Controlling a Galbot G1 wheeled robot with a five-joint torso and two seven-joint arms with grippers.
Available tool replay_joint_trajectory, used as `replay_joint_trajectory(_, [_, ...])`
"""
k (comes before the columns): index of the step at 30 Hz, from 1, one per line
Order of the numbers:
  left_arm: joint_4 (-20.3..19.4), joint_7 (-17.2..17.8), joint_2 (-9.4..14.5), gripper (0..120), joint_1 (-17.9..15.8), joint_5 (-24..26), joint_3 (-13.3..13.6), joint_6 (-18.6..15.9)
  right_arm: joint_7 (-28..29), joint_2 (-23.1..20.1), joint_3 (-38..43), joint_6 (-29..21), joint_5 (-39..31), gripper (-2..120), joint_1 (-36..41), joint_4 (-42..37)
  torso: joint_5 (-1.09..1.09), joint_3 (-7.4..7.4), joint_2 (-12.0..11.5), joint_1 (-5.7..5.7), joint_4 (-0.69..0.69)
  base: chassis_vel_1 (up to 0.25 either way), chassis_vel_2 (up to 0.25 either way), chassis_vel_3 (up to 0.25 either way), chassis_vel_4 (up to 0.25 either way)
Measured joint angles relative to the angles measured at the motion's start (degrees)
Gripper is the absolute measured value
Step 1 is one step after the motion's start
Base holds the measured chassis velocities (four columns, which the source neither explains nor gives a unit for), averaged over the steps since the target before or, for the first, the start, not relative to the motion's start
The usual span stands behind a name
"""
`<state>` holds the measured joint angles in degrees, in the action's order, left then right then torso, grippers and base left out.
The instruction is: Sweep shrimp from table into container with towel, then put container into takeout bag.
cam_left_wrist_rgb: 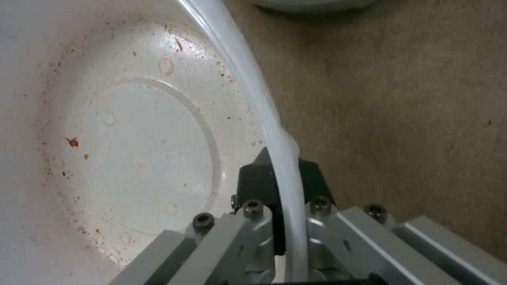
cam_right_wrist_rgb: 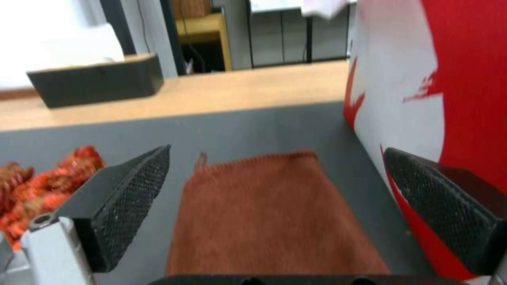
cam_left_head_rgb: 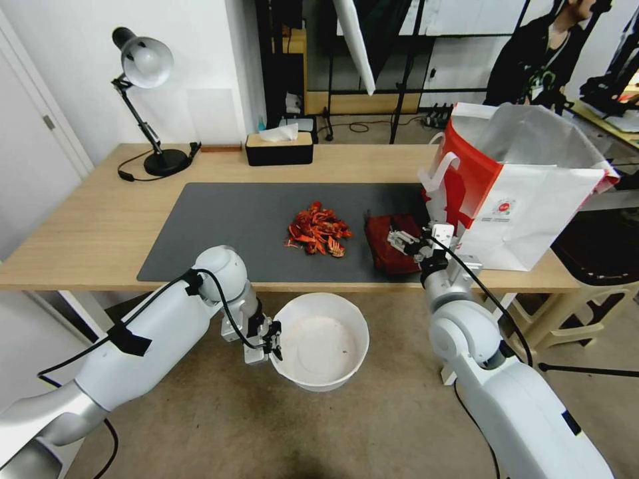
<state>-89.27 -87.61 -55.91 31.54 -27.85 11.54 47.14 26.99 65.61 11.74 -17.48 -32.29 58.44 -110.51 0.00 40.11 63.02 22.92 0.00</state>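
Observation:
The shrimp (cam_left_head_rgb: 318, 230) lie in a red-orange pile at the middle of the dark mat (cam_left_head_rgb: 226, 226) on the table (cam_left_head_rgb: 80, 233); the right wrist view catches them too, shrimp (cam_right_wrist_rgb: 37, 178). To their right lies the folded rust-red towel (cam_left_head_rgb: 383, 239), towel (cam_right_wrist_rgb: 269, 213). My right gripper (cam_left_head_rgb: 406, 241) hovers open just above the towel, its pads (cam_right_wrist_rgb: 132, 202) spread wide. Below the table's front edge, my left gripper (cam_left_head_rgb: 273, 340) is shut on the rim of the white container (cam_left_head_rgb: 326, 342), container (cam_left_wrist_rgb: 132, 150). The takeout bag (cam_left_head_rgb: 526, 199) stands open at the right.
A black tissue box (cam_left_head_rgb: 279, 148) and a desk lamp (cam_left_head_rgb: 143, 63) stand at the table's back. The bag's red side (cam_right_wrist_rgb: 465, 79) is close beside my right gripper. A stool (cam_left_head_rgb: 592, 266) stands right of the table. Bare brown floor lies under the container.

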Motion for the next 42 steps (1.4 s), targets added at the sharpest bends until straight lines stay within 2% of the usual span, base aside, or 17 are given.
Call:
replay_joint_trajectory(29, [-0.40,0.01,0.22,0,1.15,0.32,-0.90,0.00,5.07,-0.19,-3.85,-11.23,-5.95,100,-3.99,3.54,0.00,0.00,0.00,0.00,0.00,0.000,0.000,0.000,0.000])
replay_joint_trajectory(42, [-0.42,0.01,0.01,0,1.33,0.38,-1.24,0.00,4.88,-0.14,-3.79,-12.50,-6.18,100,-4.50,4.77,0.00,-0.01,0.01,0.00,0.00,0.000,0.000,0.000,0.000])
